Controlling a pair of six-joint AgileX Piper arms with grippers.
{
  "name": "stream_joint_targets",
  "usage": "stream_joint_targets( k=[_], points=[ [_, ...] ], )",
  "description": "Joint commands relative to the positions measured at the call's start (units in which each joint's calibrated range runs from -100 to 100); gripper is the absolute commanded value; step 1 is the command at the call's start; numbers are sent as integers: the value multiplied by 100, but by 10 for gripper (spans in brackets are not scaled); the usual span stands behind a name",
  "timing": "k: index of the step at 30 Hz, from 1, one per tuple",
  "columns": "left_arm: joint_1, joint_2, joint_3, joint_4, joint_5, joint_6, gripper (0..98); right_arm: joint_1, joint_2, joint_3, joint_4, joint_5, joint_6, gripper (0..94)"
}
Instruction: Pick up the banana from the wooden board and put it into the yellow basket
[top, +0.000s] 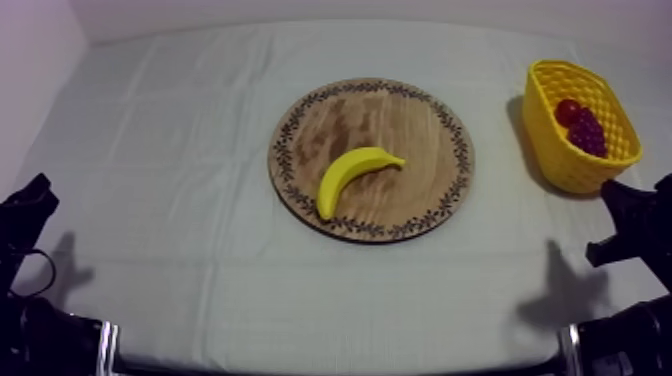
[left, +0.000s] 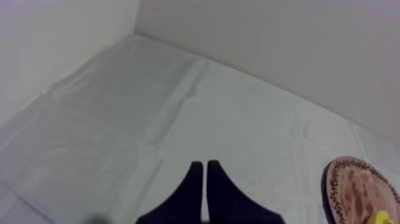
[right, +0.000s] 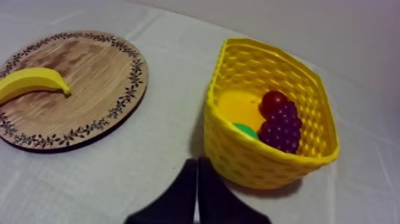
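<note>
Banana is lying on its side on the board, a bit left of centre, w/ one tip pointing toward the basket, which is sitting well apart at the table's right side. Nothing is touching the fruit, so the pick isn't started yet, imo. Right gripper is raised just in front of the basket wall, fingers pressed together in a thin wedge w/ nothing btwn them. Left gripper is resting over bare cloth, well apart from the board, likewise clenched on nothing. Basket is already holding grapes, a small red fruit and a green bit I can't identify. Risks from here: the right arm is looking like the obvious one for the job, being nearest the basket, but its fingers are needing to spread before coming down, else they're just going to poke the banana and slide it across the smooth wood. Banana is curved and slick-looking, so a grab near a tip is prob going to let it swivel or pop out; mid-body, across the narrow way, is looking safer. On the carry, swinging low is risking a knock on the basket's near wall, and a light basket is likely tipping or skating. Room inside is looking tight too, so a drop from too high could be bouncing the banana off the grapes & back out.
</note>
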Motion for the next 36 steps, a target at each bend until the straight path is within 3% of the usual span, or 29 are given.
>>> stream_joint_targets(
  k=[1, 11, 22, 27, 32, 36],
  points=[
    [1, 0, 3, 3, 4, -1, 1, 4, -4, 5, -8, 3, -10, 5],
    [1, 0, 3, 3, 4, -1, 1, -125, -4, 5, -5, 3, 16, 5],
    [1, 0, 3, 3, 4, -1, 1, -1641, 3, 5, -3, 3, -37, 5],
    [1, 0, 3, 3, 4, -1, 1, -1962, 4, 5, -3, 3, -24, 5],
    [1, 0, 3, 3, 4, -1, 1, -2278, 10, -87, 13, 23, -445, 4],
    [1, 0, 3, 3, 4, -1, 1, -2515, 362, -331, 340, 29, -715, 3]
  ],
)
